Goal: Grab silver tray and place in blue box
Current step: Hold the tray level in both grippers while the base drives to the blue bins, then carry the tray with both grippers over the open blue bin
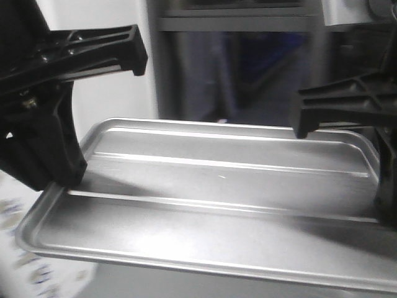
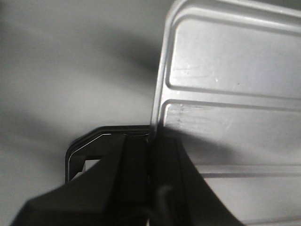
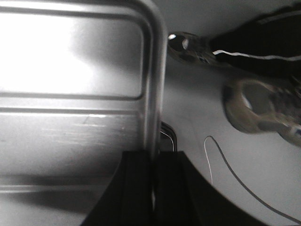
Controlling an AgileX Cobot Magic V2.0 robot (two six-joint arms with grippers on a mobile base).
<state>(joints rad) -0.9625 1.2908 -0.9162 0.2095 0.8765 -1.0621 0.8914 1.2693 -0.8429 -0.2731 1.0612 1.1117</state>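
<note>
Front view: the silver tray (image 1: 211,186) is held near level by its short ends. Left wrist: its rim is pinched between the left gripper (image 2: 151,146) fingers. Right wrist: the opposite rim is pinched between the right gripper (image 3: 154,165) fingers.

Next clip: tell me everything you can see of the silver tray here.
The silver tray is a shallow, shiny metal rectangle with rounded corners, a raised rim and two long ridges across its flat, empty base. It is roughly level, off the floor, held by its short ends: the left gripper and right gripper each pinch the rim.
</note>
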